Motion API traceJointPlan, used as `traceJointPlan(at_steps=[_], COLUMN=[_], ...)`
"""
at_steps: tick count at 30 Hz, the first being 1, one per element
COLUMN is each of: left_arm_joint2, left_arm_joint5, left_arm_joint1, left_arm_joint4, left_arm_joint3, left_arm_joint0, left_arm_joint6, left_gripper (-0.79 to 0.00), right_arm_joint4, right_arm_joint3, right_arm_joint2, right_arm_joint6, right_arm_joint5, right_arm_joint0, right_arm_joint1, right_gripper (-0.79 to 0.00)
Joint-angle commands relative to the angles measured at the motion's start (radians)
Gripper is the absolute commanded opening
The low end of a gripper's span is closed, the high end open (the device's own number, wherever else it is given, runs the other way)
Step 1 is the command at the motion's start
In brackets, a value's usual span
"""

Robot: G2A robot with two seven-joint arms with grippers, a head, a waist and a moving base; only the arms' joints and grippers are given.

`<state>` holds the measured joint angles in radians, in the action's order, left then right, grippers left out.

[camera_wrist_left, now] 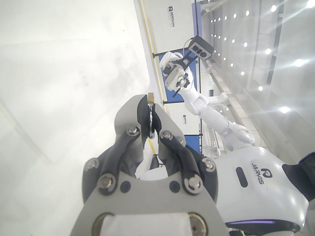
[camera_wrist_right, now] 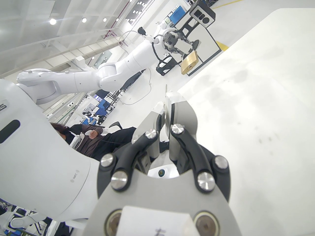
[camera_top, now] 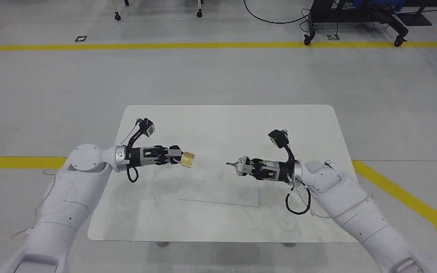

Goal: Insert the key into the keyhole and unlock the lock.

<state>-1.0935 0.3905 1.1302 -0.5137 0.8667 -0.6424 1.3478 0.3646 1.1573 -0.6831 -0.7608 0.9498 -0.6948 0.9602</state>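
Top view: the left gripper [camera_top: 176, 156] was closed on the brass lock [camera_top: 186, 159], held over the white table [camera_top: 307, 130]. The right gripper [camera_top: 240, 166] was clamped on the key [camera_top: 231, 164], its tip facing the lock, the two well apart.

Left wrist view: the left fingers [camera_wrist_left: 128, 116] pinched the lock's shackle [camera_wrist_left: 150, 121].

Right wrist view: the right fingers [camera_wrist_right: 184, 116] gripped the key's head, with the blade projecting.

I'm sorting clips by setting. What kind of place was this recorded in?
Probably a factory hall or industrial test floor: yellow floor lines run past the white table, a wheeled cart stands behind, and ceiling lights hang under a high roof.
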Motion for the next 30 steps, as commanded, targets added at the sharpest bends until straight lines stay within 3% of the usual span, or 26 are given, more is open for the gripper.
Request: traceJointPlan(at_steps=[1,9,15,30], left_arm_joint2=[-0.011,0.030,0.085,0.091], left_arm_joint5=[-0.006,-0.073,-0.093,-0.077], left_arm_joint1=[-0.002,0.017,0.032,0.036], left_arm_joint4=[-0.014,0.044,0.116,0.089], left_arm_joint3=[0.007,0.097,0.156,0.135], left_arm_joint0=[-0.006,0.001,0.002,0.001], left_arm_joint6=[-0.021,-0.212,-0.272,-0.157], left_gripper=[-0.785,-0.785,-0.785,-0.785], right_arm_joint4=[-0.040,-0.146,-0.233,-0.289], right_arm_joint3=[0.022,0.086,0.109,0.047], right_arm_joint2=[0.000,0.022,0.059,0.078], right_arm_joint6=[0.003,0.019,0.047,0.120], right_arm_joint5=[-0.027,-0.112,-0.165,-0.202], right_arm_joint0=[-0.004,-0.004,0.007,0.032], right_arm_joint1=[0.002,0.026,0.058,0.118], right_gripper=[-0.785,-0.785,-0.785,-0.785])
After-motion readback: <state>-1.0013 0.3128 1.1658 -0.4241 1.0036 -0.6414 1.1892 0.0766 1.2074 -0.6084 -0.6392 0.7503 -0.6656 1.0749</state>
